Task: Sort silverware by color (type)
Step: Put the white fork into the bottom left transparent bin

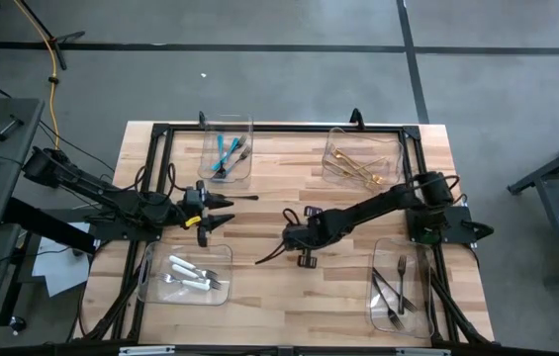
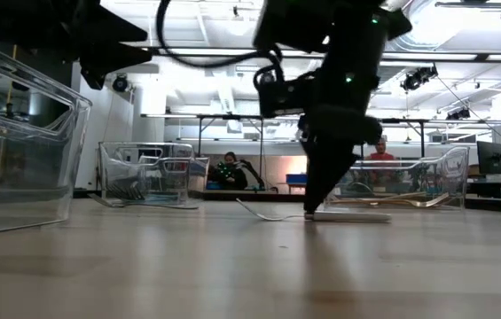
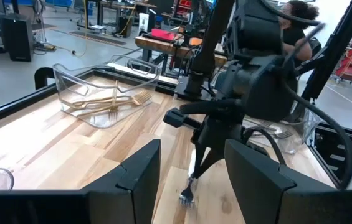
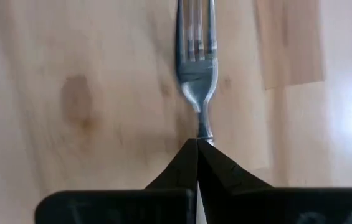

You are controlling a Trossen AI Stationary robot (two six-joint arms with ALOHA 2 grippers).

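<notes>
One fork (image 4: 195, 68) lies mid-table, its neck pinched in the clenched right gripper (image 4: 197, 144); we judge a straight, level lift best, left gripper (image 1: 222, 211) idling spread nearby.

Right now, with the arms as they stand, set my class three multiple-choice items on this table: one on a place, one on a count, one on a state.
1. Where do the gold forks lie?
A. In the far right bin
B. In the near left bin
C. Loose on the wood

2. How many clear bins stand on the table?
A. Two
B. Four
C. Six

3. How is the right pincer?
A. Wide open above a bin
B. Out of view
C. Shut on a fork on the table

Key: 1 A, the high view shows gold in the far right bin. 2 B, one bin near each corner. 3 C, the right wrist view shows its tips closed on the fork's neck.
</notes>
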